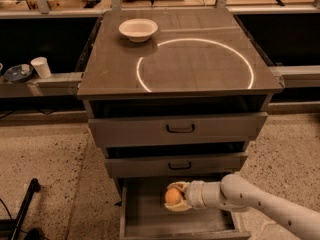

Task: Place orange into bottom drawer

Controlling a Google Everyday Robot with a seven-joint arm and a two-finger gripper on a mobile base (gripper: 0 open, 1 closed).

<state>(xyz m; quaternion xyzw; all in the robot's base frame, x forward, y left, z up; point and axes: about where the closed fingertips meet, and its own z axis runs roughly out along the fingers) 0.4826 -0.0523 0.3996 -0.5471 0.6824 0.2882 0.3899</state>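
While my arm [260, 205] reaches in from the right, my pincer [176, 197] is closed around the orange [172, 196], one finger above it and one below. It holds the orange at the open bottom drawer [145, 216], over the back part of the floor and just under the front of the middle drawer [215, 164]; whether the orange touches the floor, I cannot tell. On the desk [200, 69] above, a white bowl [138, 29] stands near the back left corner, beside a bright ring of light [200, 39].
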